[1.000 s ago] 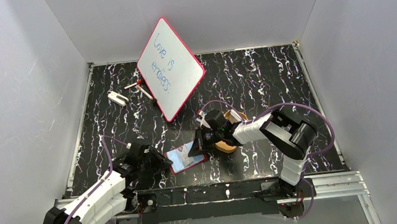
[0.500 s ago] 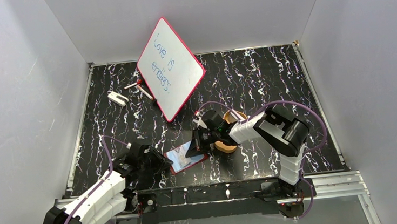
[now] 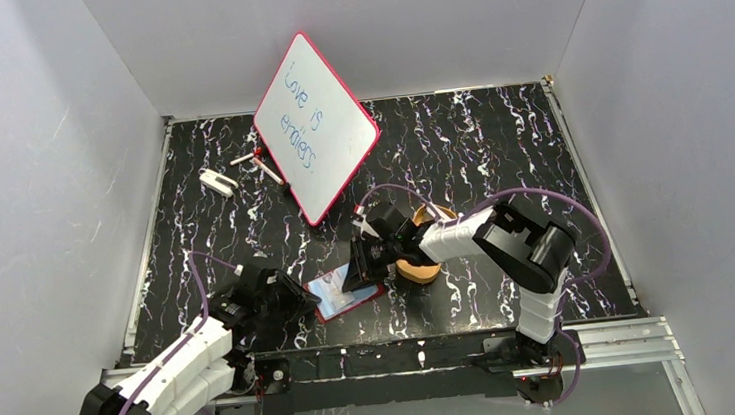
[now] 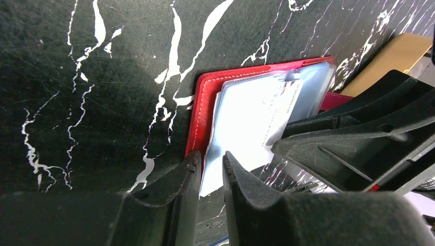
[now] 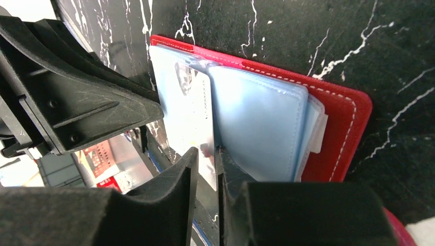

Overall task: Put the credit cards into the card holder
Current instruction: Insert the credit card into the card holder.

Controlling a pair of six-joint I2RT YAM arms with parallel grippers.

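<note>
Black table (image 3: 478, 138) veined with white, boxed in by plain grey walls (image 3: 37, 146). At the back, left of middle, a red-framed whiteboard (image 3: 316, 127) propped on a tilt — "Love is endless" handwritten across it. Just beside its left edge, a couple of pens (image 3: 257, 163); further left, a small white object (image 3: 218, 181), too small to identify. Nearer the front, an orange-tan tray (image 3: 419, 271) — mostly hidden. Along the near edge, a metal rail (image 3: 615, 331).

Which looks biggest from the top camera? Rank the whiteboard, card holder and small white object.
1. whiteboard, clearly the largest.
2. card holder, lying open and partly covered.
3. small white object near the table's left edge, the smallest.
</note>
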